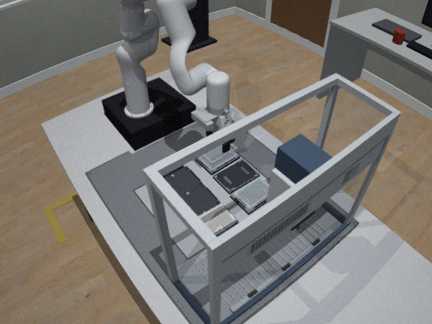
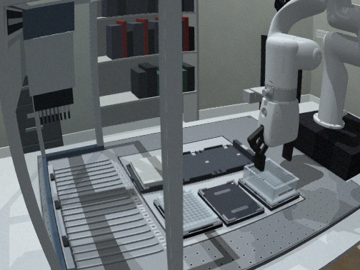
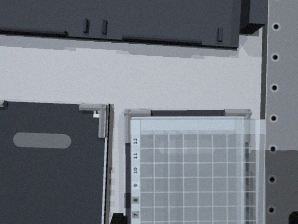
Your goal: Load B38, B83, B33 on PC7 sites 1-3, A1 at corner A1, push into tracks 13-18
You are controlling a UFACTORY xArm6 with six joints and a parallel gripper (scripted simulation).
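My gripper (image 2: 273,158) is open and empty. It hangs low over the clear deep-well block B83 (image 2: 270,181), which sits in nest S1, the one nearest the arm base, with one finger on either side of the block's top. B83 also shows in the wrist view (image 3: 195,170) and in the top view (image 1: 218,156). The middle nest S2 (image 2: 230,201) is dark and empty. The 96-well plate B38 (image 2: 194,211) lies in nest S3. The dark carrier PC7 (image 2: 211,162) lies on the apron with a pale fine-welled plate (image 2: 147,171) on its end site, away from the arm.
The loading rails (image 2: 96,207) lie beyond the apron under the instrument's white frame (image 1: 274,141). A frame post (image 2: 171,125) hides part of the carrier and of B38. A blue pipetting head (image 1: 300,156) hangs inside the frame.
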